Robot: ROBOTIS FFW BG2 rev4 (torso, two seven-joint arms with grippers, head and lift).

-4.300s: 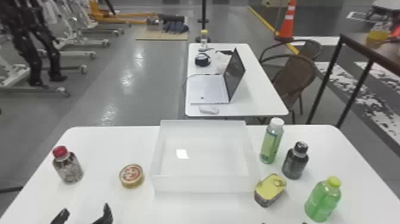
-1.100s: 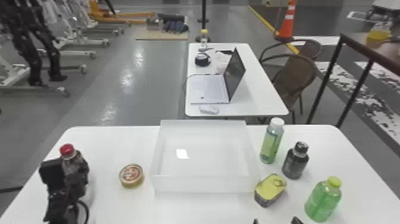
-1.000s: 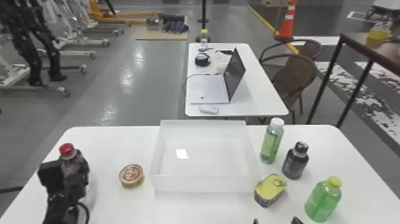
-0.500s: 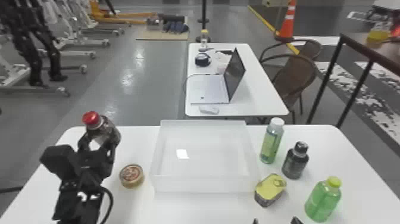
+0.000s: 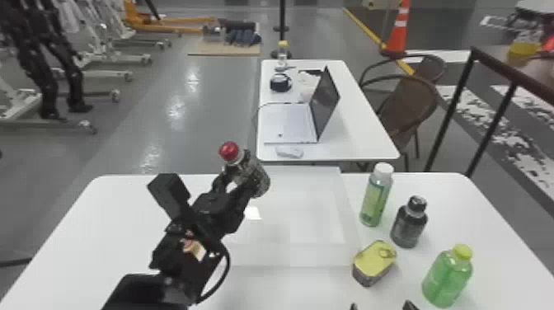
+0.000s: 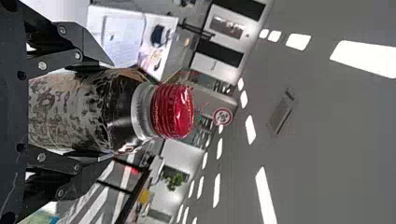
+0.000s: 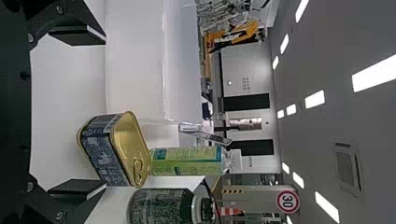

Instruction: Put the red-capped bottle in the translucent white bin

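From where I stand, this looks like a robotics lab or workshop in an industrial hall. Take the open silver laptop (image 5: 288,123) as the landmark: well off to its left are white wheeled metal frames (image 5: 97,74) and black jointed mechanical legs (image 5: 49,82). Beyond it on that side sits orange metal lifting gear (image 5: 132,14) — on a glossy grey floor (image 5: 165,136). Beyond it to the right stand an orange-and-white traffic cone (image 5: 397,33) and a yellow floor stripe (image 5: 367,31) — real shop-floor stuff. Bright rectangular ceiling lights (image 7: 373,74) run overhead.

Nearby: four bottles (image 5: 447,278), one rectangular tin (image 5: 373,264), one bin (image 5: 317,255).
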